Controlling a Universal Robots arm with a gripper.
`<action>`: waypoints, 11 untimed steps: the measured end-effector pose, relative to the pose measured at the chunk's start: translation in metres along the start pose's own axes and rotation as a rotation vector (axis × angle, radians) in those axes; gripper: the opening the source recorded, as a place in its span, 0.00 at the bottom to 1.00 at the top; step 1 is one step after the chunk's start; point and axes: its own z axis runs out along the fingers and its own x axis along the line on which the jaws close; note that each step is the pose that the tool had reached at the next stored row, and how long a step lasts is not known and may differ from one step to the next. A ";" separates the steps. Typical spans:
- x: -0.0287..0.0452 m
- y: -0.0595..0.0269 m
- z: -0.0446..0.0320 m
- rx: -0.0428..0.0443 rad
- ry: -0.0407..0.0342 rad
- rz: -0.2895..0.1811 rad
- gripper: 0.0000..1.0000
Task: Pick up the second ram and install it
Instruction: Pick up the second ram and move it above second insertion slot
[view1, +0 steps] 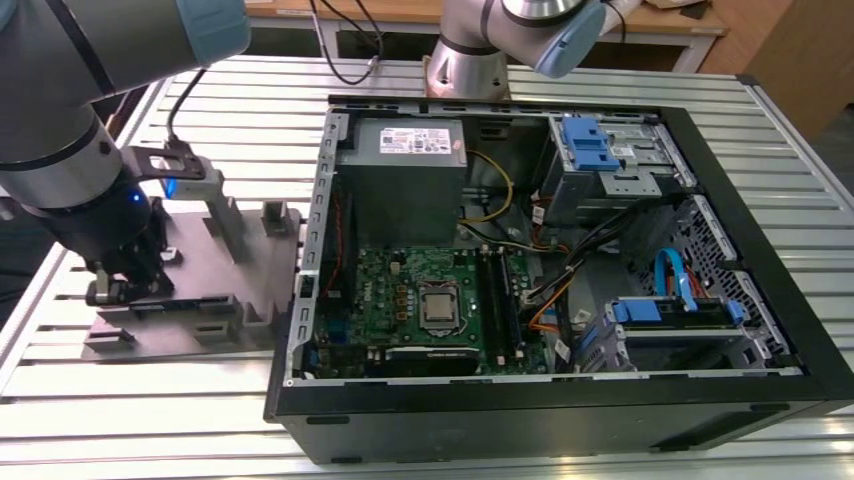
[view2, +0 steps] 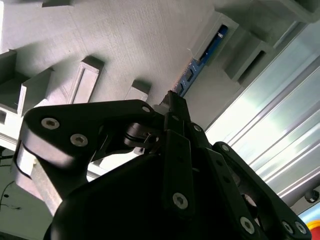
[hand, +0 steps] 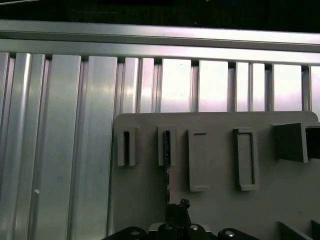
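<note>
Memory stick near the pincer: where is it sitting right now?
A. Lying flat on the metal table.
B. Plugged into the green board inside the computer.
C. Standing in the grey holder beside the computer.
C: in the second wrist view the memory stick stands on edge in a slot of the grey holder, just ahead of the pincer. The exterior view shows that holder outside the computer.

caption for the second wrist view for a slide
Black gripper poised at slim blue-green memory stick slotted in grey holder.
</note>
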 end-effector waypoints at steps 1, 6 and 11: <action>0.0000 0.0000 0.0000 -0.0002 0.0002 -0.005 0.11; 0.0000 0.0000 0.0000 -0.0007 0.0013 -0.029 0.11; 0.0000 0.0000 0.0000 -0.0007 0.0013 -0.030 0.11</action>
